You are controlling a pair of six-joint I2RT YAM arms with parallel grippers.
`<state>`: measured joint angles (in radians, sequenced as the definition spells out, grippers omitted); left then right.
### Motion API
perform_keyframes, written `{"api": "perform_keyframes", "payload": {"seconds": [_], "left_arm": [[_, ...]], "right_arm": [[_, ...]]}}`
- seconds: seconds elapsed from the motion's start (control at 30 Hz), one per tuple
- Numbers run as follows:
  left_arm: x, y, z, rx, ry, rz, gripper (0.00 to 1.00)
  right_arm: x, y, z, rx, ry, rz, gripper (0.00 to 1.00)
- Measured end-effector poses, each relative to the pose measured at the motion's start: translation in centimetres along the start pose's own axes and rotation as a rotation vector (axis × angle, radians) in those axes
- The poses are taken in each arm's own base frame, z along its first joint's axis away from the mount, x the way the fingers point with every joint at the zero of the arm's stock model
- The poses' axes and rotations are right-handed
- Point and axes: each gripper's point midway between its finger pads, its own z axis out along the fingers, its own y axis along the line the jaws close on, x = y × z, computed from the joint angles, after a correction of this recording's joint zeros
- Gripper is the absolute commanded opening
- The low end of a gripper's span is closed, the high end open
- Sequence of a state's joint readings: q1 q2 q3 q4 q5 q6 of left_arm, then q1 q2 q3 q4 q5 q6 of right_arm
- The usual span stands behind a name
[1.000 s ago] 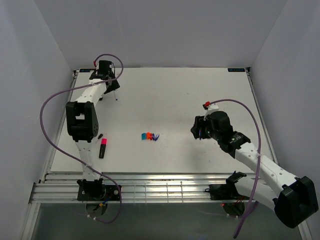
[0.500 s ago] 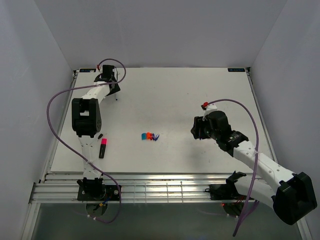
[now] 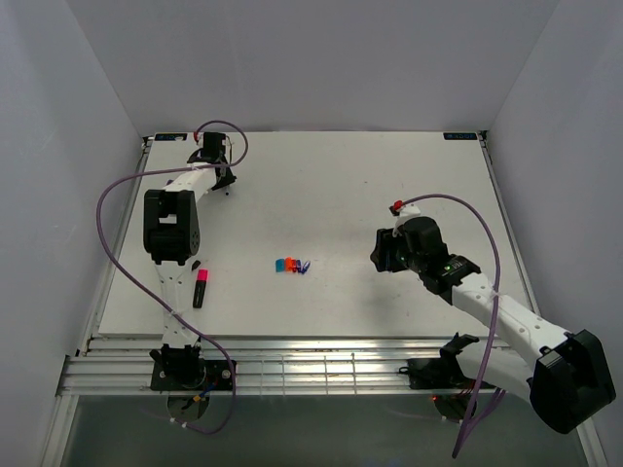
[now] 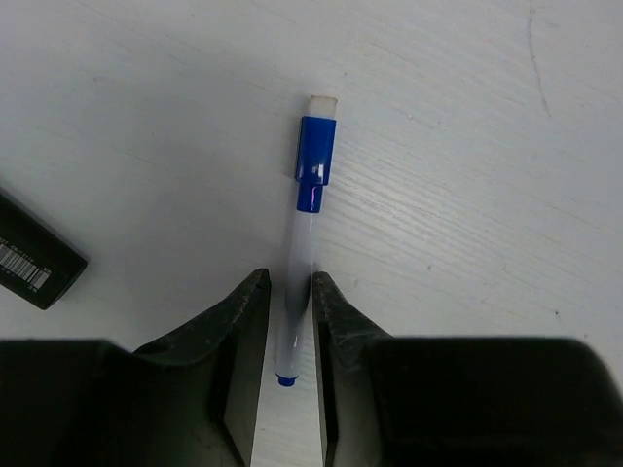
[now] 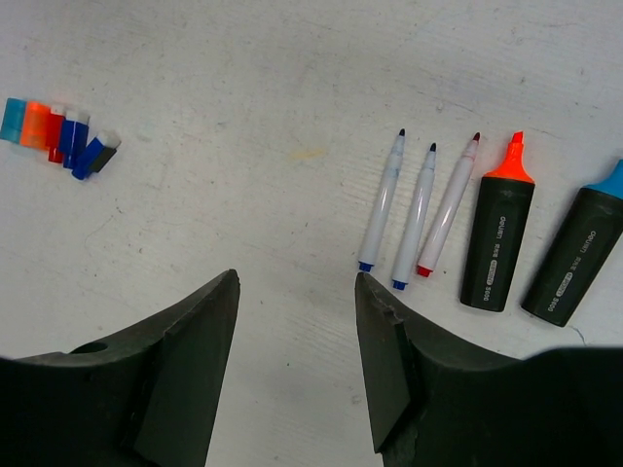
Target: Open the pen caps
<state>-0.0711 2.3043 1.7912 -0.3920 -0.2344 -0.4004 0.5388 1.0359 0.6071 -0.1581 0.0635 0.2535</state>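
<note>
Blue cap (image 4: 312,163) is on its pen (image 4: 300,253), snug near the barrel's far end, with a white stub poking out past it. The pen lies flat on the table (image 3: 389,175), up in the far left corner. My left gripper (image 4: 290,282) is right over it, the barrel running straight between the fingers (image 4: 243,321). The jaws are drawn in narrow on either side. I can't tell if they are actually pinching the barrel or just hugging it.

The left arm is stretched long up the left side, wrist tipped down at the table. A black marker (image 4: 34,258) with a barcode label lies off to the left, apart from the pen.

Mid-table, a tight row of loose caps (image 5: 58,131): teal, orange, red, blue. My right gripper (image 5: 295,282) hovers over the right half, jaws spread wide, nothing between them. Ahead of it lie three thin pens (image 5: 419,214) with bare tips, side by side. Next come an orange highlighter (image 5: 498,229) and a blue highlighter (image 5: 574,253), both uncapped.

Near the left edge, a pink cap (image 3: 202,276) sits on a dark body.
</note>
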Motion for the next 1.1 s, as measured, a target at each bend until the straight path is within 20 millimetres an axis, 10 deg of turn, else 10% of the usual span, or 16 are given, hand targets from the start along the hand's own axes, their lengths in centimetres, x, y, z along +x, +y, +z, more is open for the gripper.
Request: {"api": "perform_keyframes", "payload": {"seconds": [0.67, 1.1], "left_arm": [[1.3, 0.3, -0.7, 0.026, -0.028, -0.023, 0.00], [6.0, -6.9, -13.7, 0.268, 0.043, 0.051, 0.00]], "right_arm": [[-0.6, 0.0, -0.7, 0.001, -0.028, 0.001, 0.57], [-0.9, 1.0, -1.9, -0.047, -0.037, 0.031, 0.59]]}}
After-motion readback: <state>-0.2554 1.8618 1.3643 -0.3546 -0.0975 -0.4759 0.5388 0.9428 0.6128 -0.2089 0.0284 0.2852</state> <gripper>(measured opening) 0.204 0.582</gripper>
